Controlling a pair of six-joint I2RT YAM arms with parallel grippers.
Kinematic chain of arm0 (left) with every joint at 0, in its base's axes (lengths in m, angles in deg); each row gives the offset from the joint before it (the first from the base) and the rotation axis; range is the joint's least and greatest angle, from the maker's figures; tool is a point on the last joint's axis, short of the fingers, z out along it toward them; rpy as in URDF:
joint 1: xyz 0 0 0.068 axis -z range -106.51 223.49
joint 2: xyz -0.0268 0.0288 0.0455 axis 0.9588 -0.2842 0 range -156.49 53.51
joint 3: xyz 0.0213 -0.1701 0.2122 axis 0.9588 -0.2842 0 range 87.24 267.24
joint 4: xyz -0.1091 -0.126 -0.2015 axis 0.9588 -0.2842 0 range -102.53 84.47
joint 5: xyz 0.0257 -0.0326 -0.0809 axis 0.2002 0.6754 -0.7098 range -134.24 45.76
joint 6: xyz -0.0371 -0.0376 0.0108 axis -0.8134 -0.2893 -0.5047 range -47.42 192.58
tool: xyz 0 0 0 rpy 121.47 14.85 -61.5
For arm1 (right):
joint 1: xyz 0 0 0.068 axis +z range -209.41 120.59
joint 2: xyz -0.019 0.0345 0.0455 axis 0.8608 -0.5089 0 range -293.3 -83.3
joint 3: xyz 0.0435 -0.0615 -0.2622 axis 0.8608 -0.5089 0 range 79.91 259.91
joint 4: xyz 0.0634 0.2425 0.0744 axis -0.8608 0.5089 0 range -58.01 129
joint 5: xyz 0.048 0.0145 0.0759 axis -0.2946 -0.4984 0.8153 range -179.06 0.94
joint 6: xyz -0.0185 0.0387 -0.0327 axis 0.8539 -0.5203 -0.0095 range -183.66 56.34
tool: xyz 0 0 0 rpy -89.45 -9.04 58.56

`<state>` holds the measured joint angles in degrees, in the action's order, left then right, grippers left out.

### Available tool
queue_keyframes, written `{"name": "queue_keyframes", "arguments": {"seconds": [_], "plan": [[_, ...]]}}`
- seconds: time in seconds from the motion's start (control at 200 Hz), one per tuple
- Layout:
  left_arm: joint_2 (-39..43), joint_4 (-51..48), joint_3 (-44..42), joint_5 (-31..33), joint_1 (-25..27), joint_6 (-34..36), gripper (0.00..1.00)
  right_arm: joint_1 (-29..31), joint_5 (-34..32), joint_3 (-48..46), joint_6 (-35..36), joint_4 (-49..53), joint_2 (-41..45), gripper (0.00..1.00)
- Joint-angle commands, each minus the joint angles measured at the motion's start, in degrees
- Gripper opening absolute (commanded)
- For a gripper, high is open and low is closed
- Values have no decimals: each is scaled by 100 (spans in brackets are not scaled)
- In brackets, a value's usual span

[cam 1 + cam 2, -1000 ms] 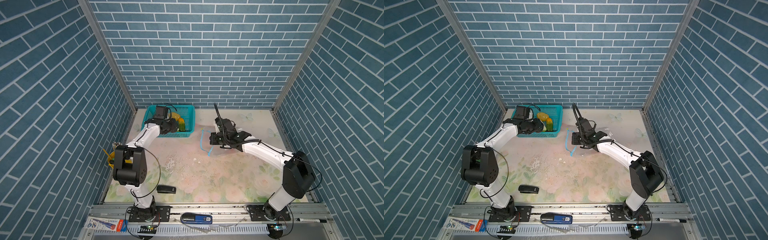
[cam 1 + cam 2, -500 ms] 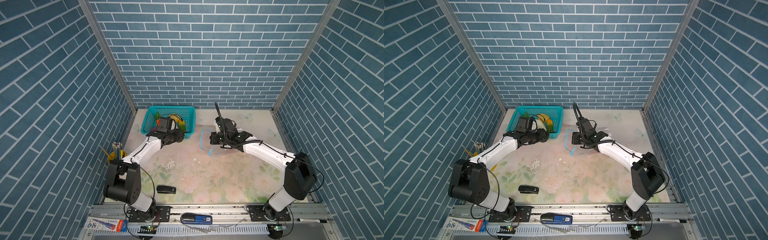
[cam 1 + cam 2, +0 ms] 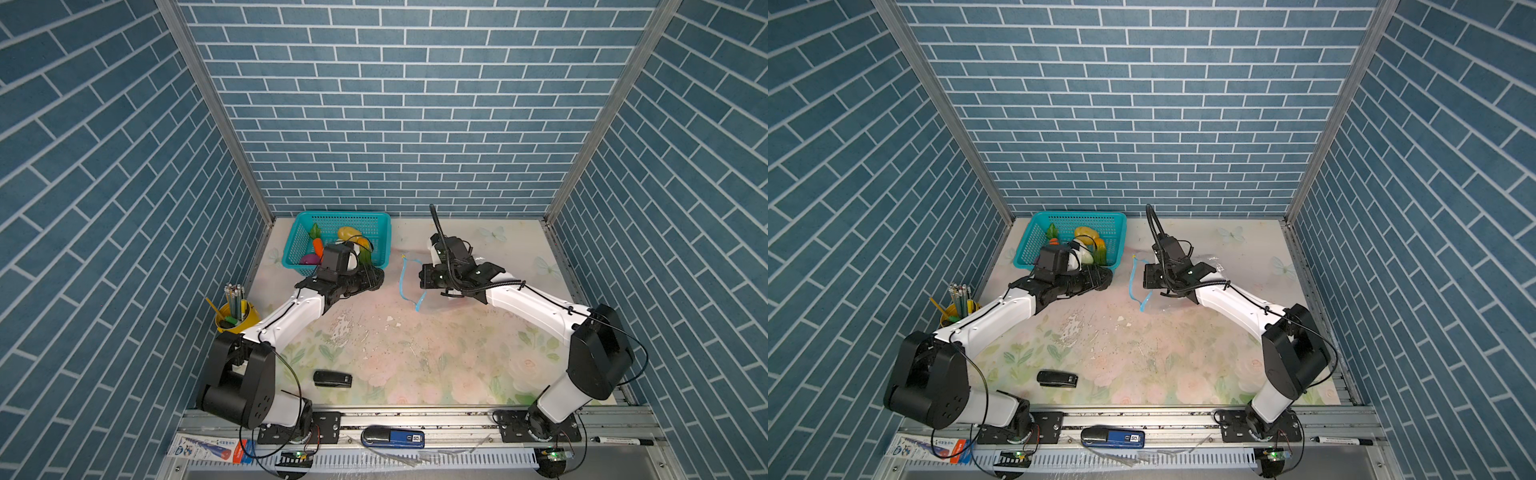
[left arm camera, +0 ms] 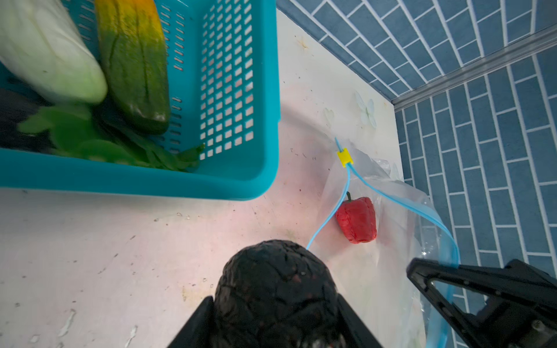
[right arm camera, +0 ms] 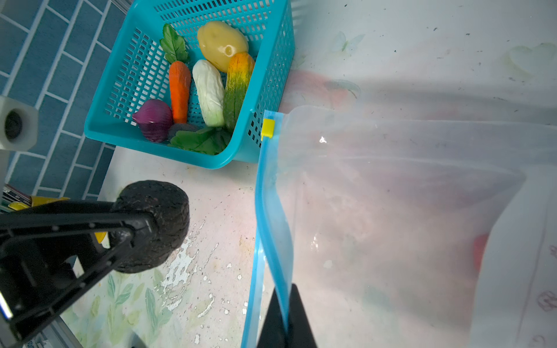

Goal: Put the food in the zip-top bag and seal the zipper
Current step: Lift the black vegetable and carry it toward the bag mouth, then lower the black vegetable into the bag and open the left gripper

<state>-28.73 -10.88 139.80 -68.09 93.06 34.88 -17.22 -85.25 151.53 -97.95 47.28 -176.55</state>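
Leaving the basket for the zip-top bag, gripping a dark lump, maybe avocado, in the left pincer. Pinching the zipper up in the closed right pincer.

Left arm and right arm have white links, bulky black joints and thin black cables; left gripper and right gripper are black, triangular-framed.

Bright, even light from above casts soft shadows on the counter, wrist views bow at their edges, and the close white cabbage blurs.
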Motion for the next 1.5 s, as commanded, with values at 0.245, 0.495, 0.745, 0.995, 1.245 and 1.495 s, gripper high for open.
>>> {"name": "queue_keyframes", "arguments": {"seconds": [0.245,0.495,0.745,0.995,1.245,1.495], "plan": [[-290,754,-38,68,761,-410,44,-27,49,-159,-176,-140,211,0],[-524,912,35,100,969,-428,44,-27,49,-192,-175,-157,267,0],[-635,1015,63,73,1006,-434,44,-22,49,-191,-184,-197,239,0],[-829,1009,233,-12,1031,-347,45,-27,86,-174,-210,-215,200,0],[-1031,1027,360,-61,1090,-323,45,-27,87,-173,-216,-219,192,0],[-1117,911,371,-39,1119,-213,47,-27,85,-132,-193,-194,184,0]]}}
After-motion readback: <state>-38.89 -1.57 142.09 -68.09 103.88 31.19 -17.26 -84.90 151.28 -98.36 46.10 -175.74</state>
